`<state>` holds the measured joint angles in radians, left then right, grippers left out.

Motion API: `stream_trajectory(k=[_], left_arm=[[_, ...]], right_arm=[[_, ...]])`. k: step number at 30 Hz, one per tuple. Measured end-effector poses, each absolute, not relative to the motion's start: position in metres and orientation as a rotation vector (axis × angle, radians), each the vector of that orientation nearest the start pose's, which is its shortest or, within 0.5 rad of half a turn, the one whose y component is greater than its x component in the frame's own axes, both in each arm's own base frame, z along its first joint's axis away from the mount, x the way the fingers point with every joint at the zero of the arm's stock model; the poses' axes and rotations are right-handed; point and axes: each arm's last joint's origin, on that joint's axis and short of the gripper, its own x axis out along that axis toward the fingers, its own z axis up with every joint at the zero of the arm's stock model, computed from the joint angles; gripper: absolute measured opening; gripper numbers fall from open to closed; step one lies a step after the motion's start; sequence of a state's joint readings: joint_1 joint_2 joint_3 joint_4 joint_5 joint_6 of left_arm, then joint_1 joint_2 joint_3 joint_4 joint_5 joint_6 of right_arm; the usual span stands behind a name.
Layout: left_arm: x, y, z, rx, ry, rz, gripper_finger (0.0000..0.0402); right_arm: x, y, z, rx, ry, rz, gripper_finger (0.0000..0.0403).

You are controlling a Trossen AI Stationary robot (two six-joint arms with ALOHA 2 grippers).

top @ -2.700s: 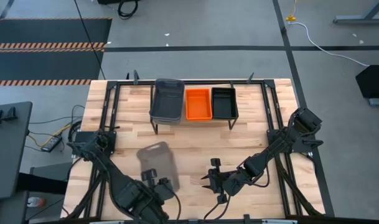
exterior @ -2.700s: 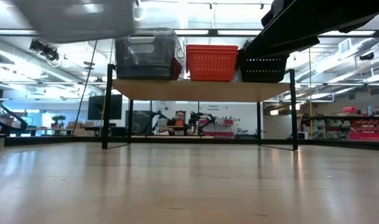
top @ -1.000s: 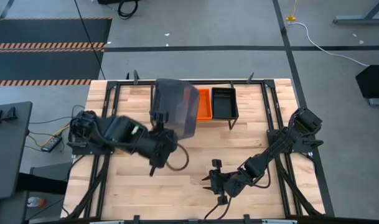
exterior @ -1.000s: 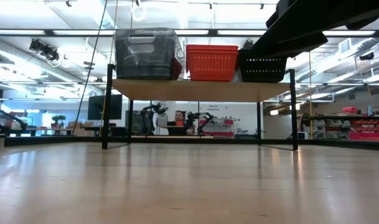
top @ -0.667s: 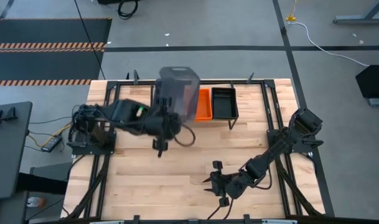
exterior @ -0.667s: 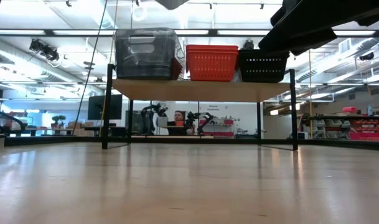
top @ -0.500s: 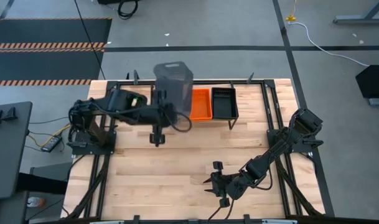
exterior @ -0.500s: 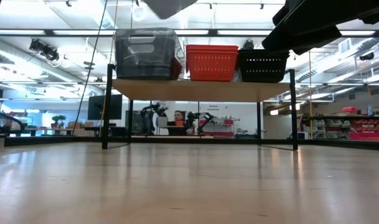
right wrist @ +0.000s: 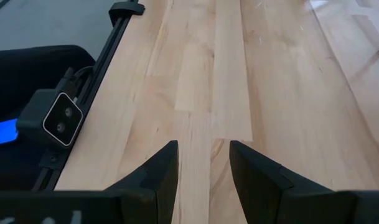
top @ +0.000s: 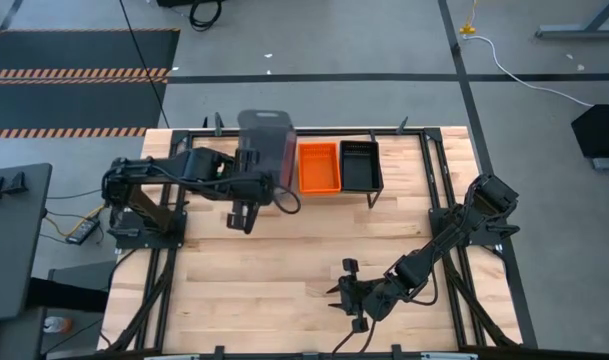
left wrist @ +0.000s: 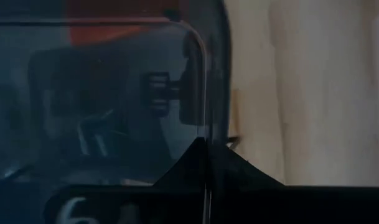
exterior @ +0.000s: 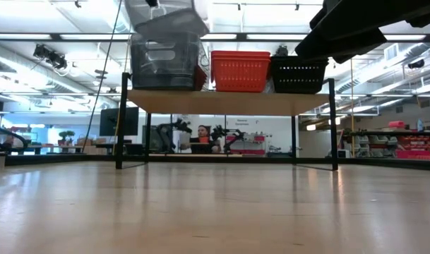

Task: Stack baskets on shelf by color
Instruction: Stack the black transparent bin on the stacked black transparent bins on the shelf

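My left gripper (top: 261,180) is shut on a smoky grey basket (top: 264,145) and holds it over the shelf's (exterior: 229,101) left end. In the low view this basket (exterior: 165,22) hangs tilted just above the grey baskets (exterior: 165,63) stacked on the shelf board. Orange baskets (exterior: 241,71) stand in the shelf's middle and black mesh baskets (exterior: 299,75) at its right end. My right gripper (top: 336,290) waits open and holds nothing, low over the table near its front edge. My left gripper pinches one wall of the grey basket (left wrist: 206,134) between its two fingers, one finger (left wrist: 239,171) outside and the other inside. The fingers slant down from the table's left side. The basket is lifted clear and tilted above the grey stack.
The shelf stands at the table's far edge, between the black frame rails (top: 184,160) on either side. Bare wooden table (top: 294,260) stretches from the shelf to the near edge. In the low view a person (exterior: 202,134) sits far behind the shelf.
My left gripper has carried the grey basket toward the table's far edge, rising over the shelf's left end. In the low view the basket has come into sight above the grey stack. The gripper has stayed shut on it.
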<state>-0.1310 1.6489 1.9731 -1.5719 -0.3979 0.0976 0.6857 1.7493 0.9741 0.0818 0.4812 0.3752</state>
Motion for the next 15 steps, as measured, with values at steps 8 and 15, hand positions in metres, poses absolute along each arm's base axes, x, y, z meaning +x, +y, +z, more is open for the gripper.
stream_trajectory(k=[8, 15], left_arm=[[0.283, -0.015, 0.402, 0.492, 1.277, 0.205, 0.0011], [0.286, -0.011, 0.386, 0.407, 1.331, 0.187, 0.0011]], right_arm=[[0.285, 0.215, 0.176, -0.014, 0.595, 0.084, 0.015], [0.285, 0.215, 0.176, -0.013, 0.593, 0.085, 0.015]])
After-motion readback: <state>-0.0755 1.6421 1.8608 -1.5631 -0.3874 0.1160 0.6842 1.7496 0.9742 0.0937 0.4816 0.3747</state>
